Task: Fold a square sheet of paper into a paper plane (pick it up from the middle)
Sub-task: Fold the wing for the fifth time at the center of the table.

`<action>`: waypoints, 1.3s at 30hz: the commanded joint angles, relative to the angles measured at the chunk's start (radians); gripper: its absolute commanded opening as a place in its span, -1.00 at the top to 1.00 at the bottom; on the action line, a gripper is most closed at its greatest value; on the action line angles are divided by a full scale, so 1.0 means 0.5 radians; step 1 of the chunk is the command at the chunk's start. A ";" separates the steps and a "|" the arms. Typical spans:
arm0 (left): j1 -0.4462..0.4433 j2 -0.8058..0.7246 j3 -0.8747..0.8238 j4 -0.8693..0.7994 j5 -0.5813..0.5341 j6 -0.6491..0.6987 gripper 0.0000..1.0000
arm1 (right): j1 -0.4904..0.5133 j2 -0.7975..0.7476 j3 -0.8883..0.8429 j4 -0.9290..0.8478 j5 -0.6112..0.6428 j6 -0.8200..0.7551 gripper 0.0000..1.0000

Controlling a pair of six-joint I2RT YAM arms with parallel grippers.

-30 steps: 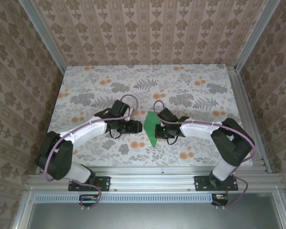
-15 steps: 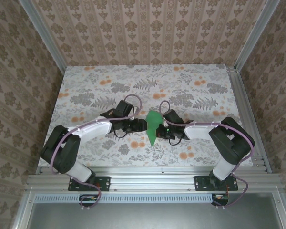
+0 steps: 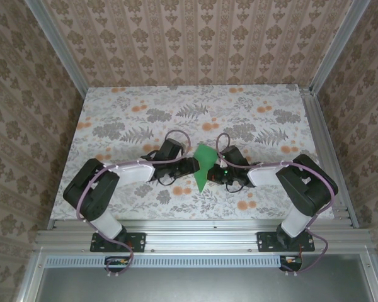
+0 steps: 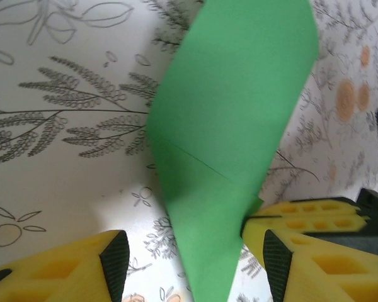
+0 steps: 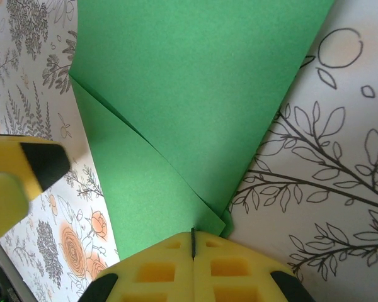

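While the fold is unfinished: the square sheet of paper (image 3: 203,165), already a creased, tapered green shape, is held between both wrists over the table (image 3: 271,113), near its front middle.
Right gripper (image 5: 193,242): pressed together on the paper's edge, with only a thin margin pinched.
Left gripper (image 4: 192,258): spread, with the paper's narrow end between its fingers; contact cannot be told.
Slip risk: the sheet could be dragged out of the thin pinch if the left fingers are closed while moving.
Crease risk: a skewed fold could be set if the flaps are squeezed out of line.
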 commanded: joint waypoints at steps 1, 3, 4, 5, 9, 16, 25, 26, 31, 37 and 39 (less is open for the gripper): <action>-0.011 0.033 -0.040 0.225 -0.103 -0.173 -0.20 | -0.027 0.072 -0.091 -0.199 0.080 -0.007 1.00; -0.010 0.071 -0.036 0.285 -0.092 -0.196 -0.17 | -0.027 0.080 -0.099 -0.192 0.080 -0.011 1.00; -0.012 0.096 -0.029 0.311 -0.081 -0.206 -0.14 | -0.027 0.086 -0.099 -0.192 0.077 -0.014 1.00; -0.010 0.112 -0.025 0.318 -0.076 -0.211 -0.12 | -0.027 0.091 -0.102 -0.188 0.075 -0.013 1.00; -0.016 0.135 -0.008 0.334 -0.083 -0.195 -0.08 | -0.027 0.088 -0.101 -0.192 0.076 -0.023 1.00; -0.015 0.240 0.033 0.467 -0.011 -0.220 0.05 | -0.027 0.086 -0.103 -0.213 0.084 -0.035 1.00; -0.014 0.205 0.054 0.376 -0.025 -0.152 0.39 | -0.030 0.068 -0.110 -0.235 0.099 -0.047 1.00; -0.015 0.195 0.060 0.354 -0.031 -0.137 0.45 | -0.031 0.068 -0.111 -0.234 0.101 -0.046 1.00; -0.029 0.149 0.092 0.200 -0.077 -0.045 0.57 | -0.033 0.071 -0.109 -0.233 0.104 -0.045 1.00; -0.075 0.148 0.188 -0.044 -0.166 0.113 0.65 | -0.036 0.064 -0.104 -0.250 0.113 -0.050 1.00; -0.094 0.153 0.221 -0.110 -0.198 0.158 0.69 | -0.036 0.059 -0.100 -0.253 0.116 -0.051 1.00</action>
